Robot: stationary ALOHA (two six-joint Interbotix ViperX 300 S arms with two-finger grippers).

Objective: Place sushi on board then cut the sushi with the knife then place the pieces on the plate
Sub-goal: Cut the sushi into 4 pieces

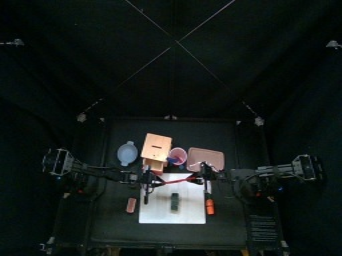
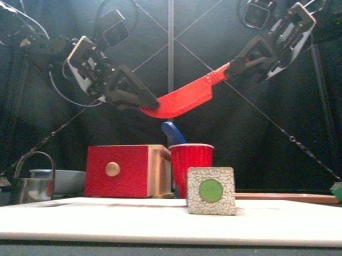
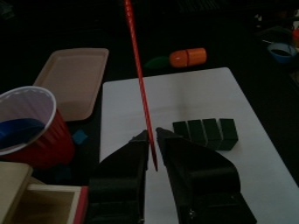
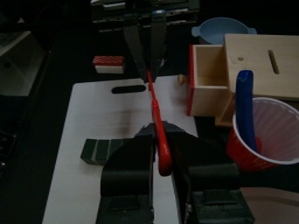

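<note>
This is a robot test booth in a lab, not a real kitchen. Black curtains (image 1: 171,60) close in a small black table (image 1: 107,228). The left arm (image 1: 83,172) reaches in from the left of the white cutting board (image 1: 158,214) and the right arm (image 1: 274,172) from its right. The right arm holds a red toy knife (image 2: 194,95) above it. Behind the board stand playthings: a wooden box (image 1: 159,148), a red cup (image 1: 178,156) and a pink tray (image 1: 205,157).

Small black desk (image 1: 114,232), black back curtain (image 1: 94,60) rising behind its back edge, black side curtains (image 1: 27,120) past both side edges, dim booth all round
</note>
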